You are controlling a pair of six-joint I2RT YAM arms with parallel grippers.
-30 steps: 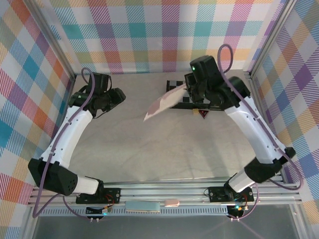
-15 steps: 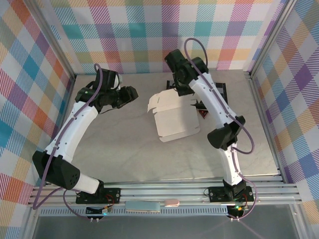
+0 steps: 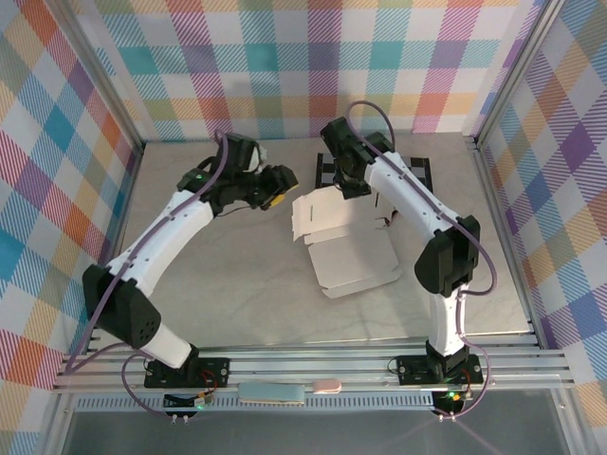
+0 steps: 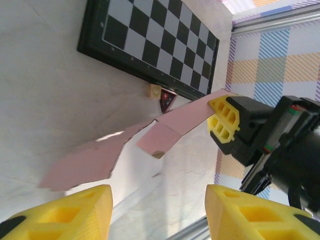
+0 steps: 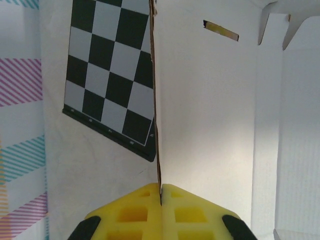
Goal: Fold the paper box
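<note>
Out on the table, just in front of the checkerboard: box, mostly flat, far edge raised. Clamped on that edge, right gripper. Left gripper parted, empty, near the flap. Best to push along the crease, gently, keeping the clamp firm.

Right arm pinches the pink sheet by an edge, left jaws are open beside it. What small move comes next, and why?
Probably ease the left gripper forward onto the nearest flap of the paper box and close. Its jaws stand open, short of the sheet, while the right gripper is shut on one edge, holding that side lifted off the table.
</note>
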